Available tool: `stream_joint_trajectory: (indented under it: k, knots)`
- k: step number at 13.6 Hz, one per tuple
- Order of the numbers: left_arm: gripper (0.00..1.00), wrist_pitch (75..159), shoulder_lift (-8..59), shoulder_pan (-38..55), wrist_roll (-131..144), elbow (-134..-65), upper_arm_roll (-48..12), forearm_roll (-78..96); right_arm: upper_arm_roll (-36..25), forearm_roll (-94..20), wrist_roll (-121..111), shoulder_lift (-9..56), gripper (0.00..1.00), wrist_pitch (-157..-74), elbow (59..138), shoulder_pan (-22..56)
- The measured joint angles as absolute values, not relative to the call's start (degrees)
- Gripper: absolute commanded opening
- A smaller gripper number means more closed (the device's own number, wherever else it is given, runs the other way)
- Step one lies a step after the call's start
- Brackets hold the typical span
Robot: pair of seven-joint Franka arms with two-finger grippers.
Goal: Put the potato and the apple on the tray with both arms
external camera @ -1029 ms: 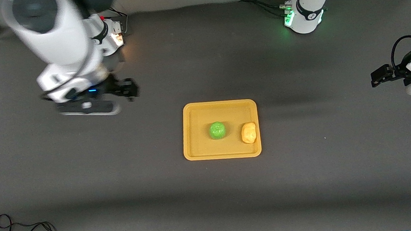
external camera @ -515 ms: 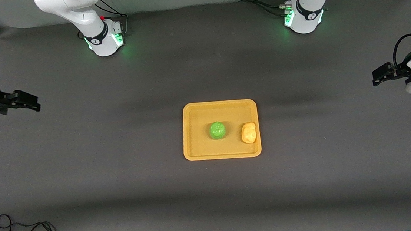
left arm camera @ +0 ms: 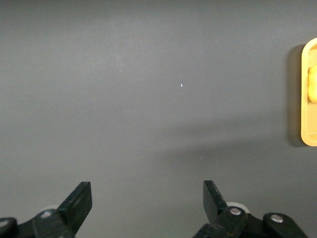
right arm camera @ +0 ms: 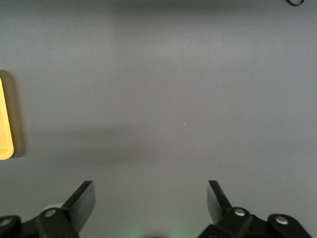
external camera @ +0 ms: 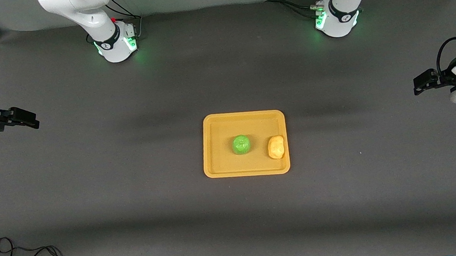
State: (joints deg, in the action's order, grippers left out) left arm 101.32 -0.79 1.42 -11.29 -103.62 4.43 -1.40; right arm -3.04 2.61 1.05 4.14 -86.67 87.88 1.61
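Left gripper (external camera: 418, 85) sits at mid-right frame edge, fingers spread, empty; right gripper (external camera: 31, 121) at mid-left edge, fingers also apart, empty. Tray (external camera: 217, 145), frame center, holds apple (external camera: 241, 144) mid-tray, dimple up, and potato (external camera: 276, 147) against the rim toward the left arm's end, long axis running top-to-bottom of frame.

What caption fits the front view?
Apple and potato on tray; both grippers open.

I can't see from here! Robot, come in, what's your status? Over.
Left gripper open, over bare table at its end. Right gripper open, over bare table at its end. Apple and potato both on tray. Nothing in the way.
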Motion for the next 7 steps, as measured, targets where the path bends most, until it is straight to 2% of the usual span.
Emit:
stream_joint_trajectory:
  k: [7]
  knots:
    - [1.0,100.99,-0.9,1.61,-11.43,-103.62,4.24,-1.27,-4.02,2.41,0.79,3.52,1.0,-86.68,87.82,1.63]
